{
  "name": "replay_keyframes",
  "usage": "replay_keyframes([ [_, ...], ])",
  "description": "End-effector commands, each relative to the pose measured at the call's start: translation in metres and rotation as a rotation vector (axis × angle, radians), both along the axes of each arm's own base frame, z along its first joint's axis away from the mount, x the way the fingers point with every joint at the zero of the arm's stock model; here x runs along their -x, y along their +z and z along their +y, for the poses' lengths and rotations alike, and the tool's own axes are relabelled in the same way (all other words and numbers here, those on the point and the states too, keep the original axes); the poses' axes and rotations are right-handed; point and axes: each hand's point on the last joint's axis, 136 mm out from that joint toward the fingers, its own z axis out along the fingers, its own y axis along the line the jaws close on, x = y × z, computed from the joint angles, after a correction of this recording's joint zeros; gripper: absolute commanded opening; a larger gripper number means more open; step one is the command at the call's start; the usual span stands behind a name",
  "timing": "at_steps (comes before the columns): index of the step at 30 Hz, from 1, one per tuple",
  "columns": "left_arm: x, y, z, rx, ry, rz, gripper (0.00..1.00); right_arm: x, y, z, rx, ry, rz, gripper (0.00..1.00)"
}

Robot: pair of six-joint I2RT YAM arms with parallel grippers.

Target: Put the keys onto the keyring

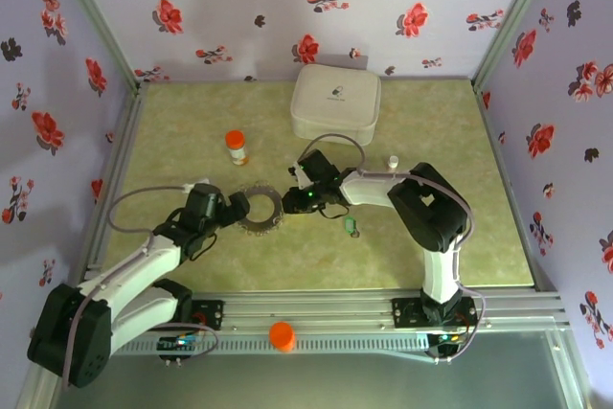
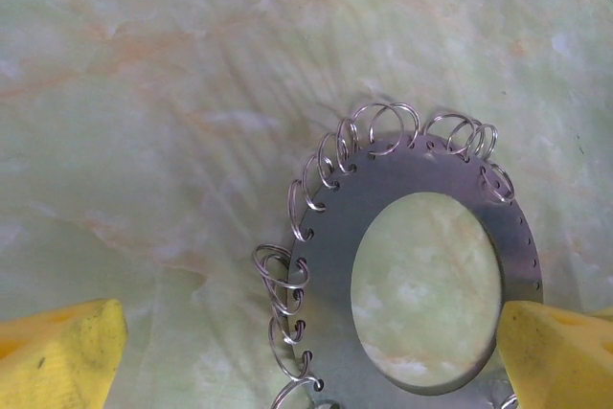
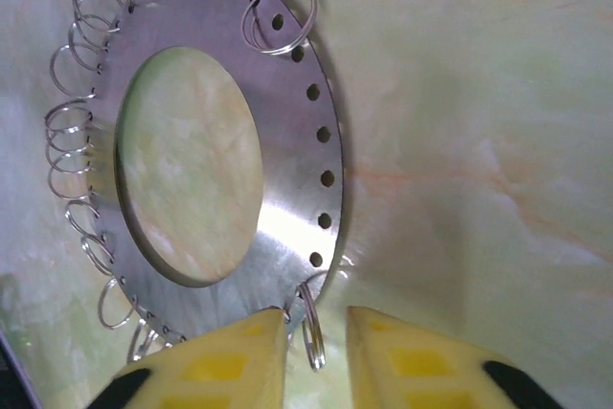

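The keyring (image 1: 257, 210) is a flat dark grey metal ring with holes along its rim and several small wire split rings hooked through them. It lies on the green mat. My left gripper (image 2: 306, 361) is open, its yellow fingers (image 2: 57, 356) standing on either side of the keyring's (image 2: 421, 275) near edge. My right gripper (image 3: 316, 352) has its fingers close on either side of one upright split ring (image 3: 313, 332) at the keyring's (image 3: 287, 141) rim, with gaps still showing. The keys (image 1: 351, 227) show as a small green spot on the mat, right of the right gripper (image 1: 297, 200).
A white zipped case (image 1: 335, 102) sits at the back. An orange-capped bottle (image 1: 236, 147) stands left of centre, behind the keyring. A small white vial (image 1: 392, 161) stands by the right arm. An orange knob (image 1: 282, 335) sits on the front rail.
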Motion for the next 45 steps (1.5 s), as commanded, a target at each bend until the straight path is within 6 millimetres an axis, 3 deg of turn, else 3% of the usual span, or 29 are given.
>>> replay_keyframes([
  [1,0.004,0.0,0.005,0.0,0.029,-0.003,0.99,0.0,0.001,0.011,-0.022,0.021,0.011,0.19],
  [12,0.004,0.011,0.008,-0.015,0.018,-0.041,0.99,0.004,-0.002,0.007,0.009,0.058,0.006,0.14],
  [15,0.003,0.016,0.008,-0.012,0.016,-0.058,0.99,0.004,0.0,0.007,0.006,0.07,-0.003,0.02],
  [17,-0.001,0.025,0.003,-0.004,-0.005,-0.086,0.99,0.005,0.006,0.006,0.002,0.088,-0.028,0.0],
  [20,-0.008,0.047,-0.005,-0.028,-0.081,-0.145,0.99,0.004,0.026,-0.001,0.013,0.135,-0.131,0.0],
  [26,-0.028,0.101,-0.015,-0.195,-0.246,-0.301,0.97,0.002,0.09,-0.026,-0.003,0.236,-0.516,0.0],
  [29,-0.037,0.123,-0.03,-0.236,-0.358,-0.388,0.92,0.003,0.125,-0.037,-0.001,0.292,-0.691,0.0],
  [31,-0.036,0.136,-0.05,-0.235,-0.493,-0.45,0.83,0.008,0.145,-0.041,-0.011,0.335,-0.783,0.0],
  [34,-0.027,0.151,-0.081,-0.201,-0.69,-0.511,0.74,0.022,0.174,-0.043,-0.057,0.413,-0.893,0.0],
  [38,-0.016,0.16,-0.108,-0.154,-0.854,-0.623,0.52,0.038,0.201,-0.045,-0.108,0.5,-1.02,0.0],
  [40,-0.004,0.163,-0.123,-0.128,-0.948,-0.692,0.45,0.045,0.207,-0.046,-0.124,0.542,-1.057,0.0],
  [45,0.035,0.163,-0.154,-0.108,-1.198,-0.864,0.39,0.066,0.214,-0.046,-0.181,0.655,-1.082,0.0],
])
